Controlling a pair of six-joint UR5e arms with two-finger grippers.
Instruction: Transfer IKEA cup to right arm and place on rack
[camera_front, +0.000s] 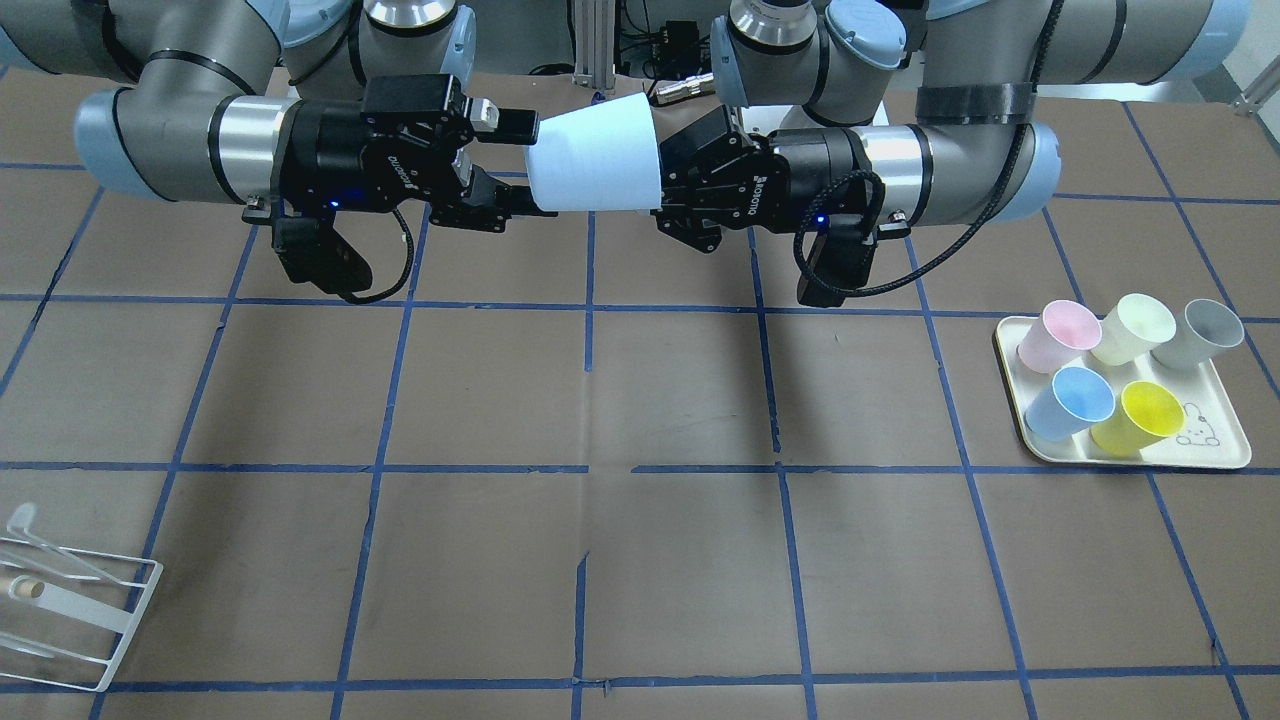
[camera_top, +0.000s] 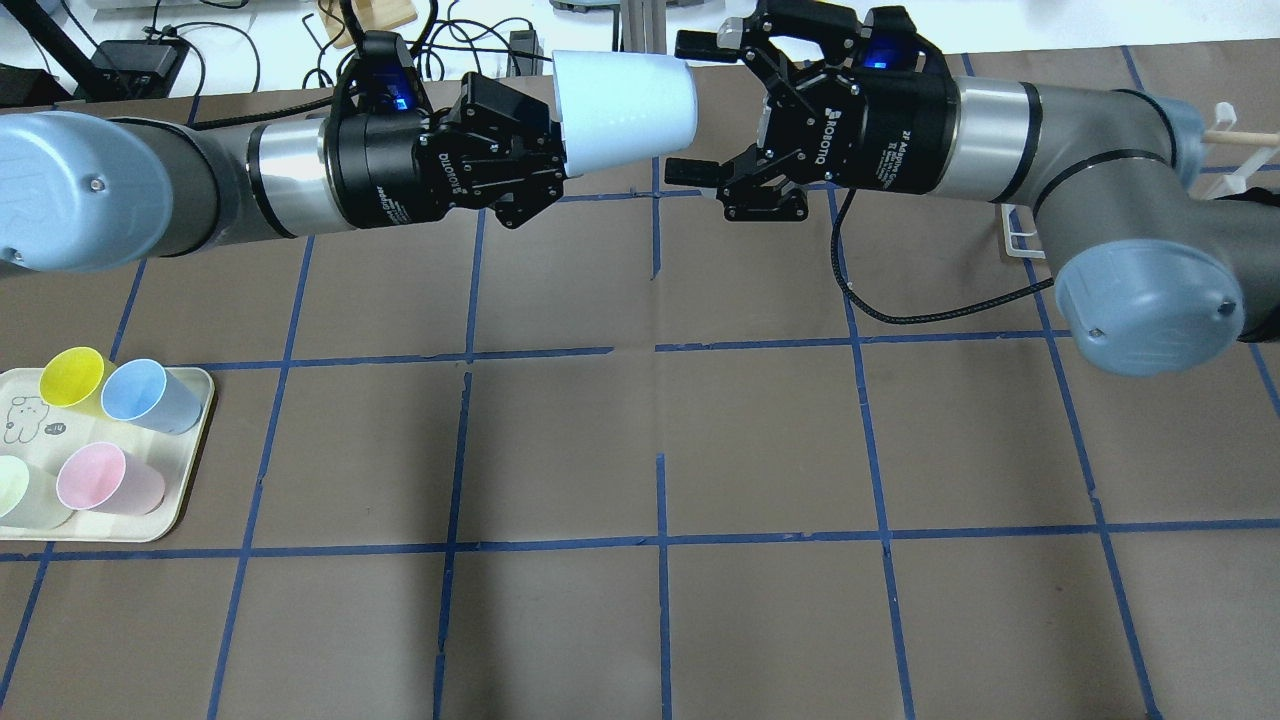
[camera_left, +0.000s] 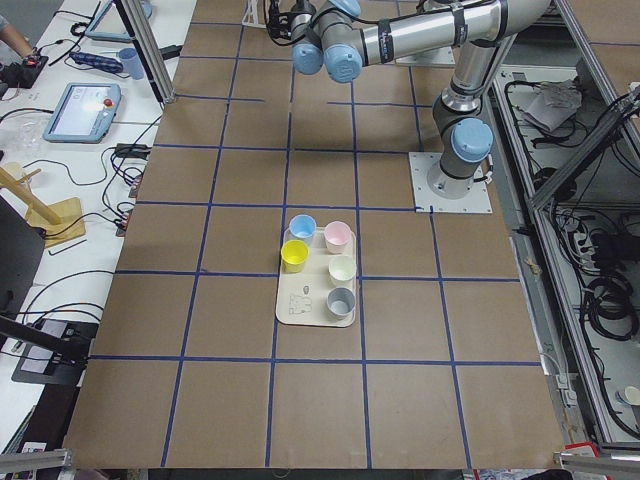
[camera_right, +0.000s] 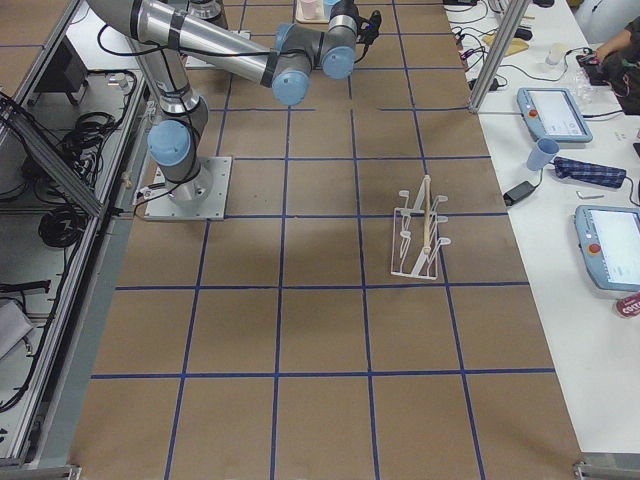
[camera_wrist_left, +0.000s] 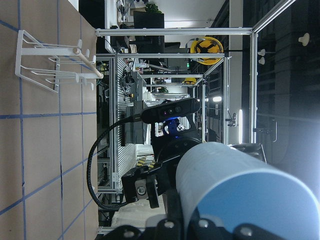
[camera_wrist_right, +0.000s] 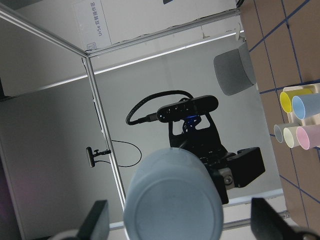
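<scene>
The IKEA cup (camera_top: 625, 110) lies level, rim end clenched in the left tool (camera_top: 558, 150), base pointing between the spread, unclosed fingers of the right tool (camera_top: 700, 108).

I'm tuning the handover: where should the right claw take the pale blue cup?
Probably pinch the side walls near the closed base of the IKEA cup, coming straight in along its axis. It lies level in mid-air, the left claw on its rim, its narrower base pointing at the open right claw.
</scene>
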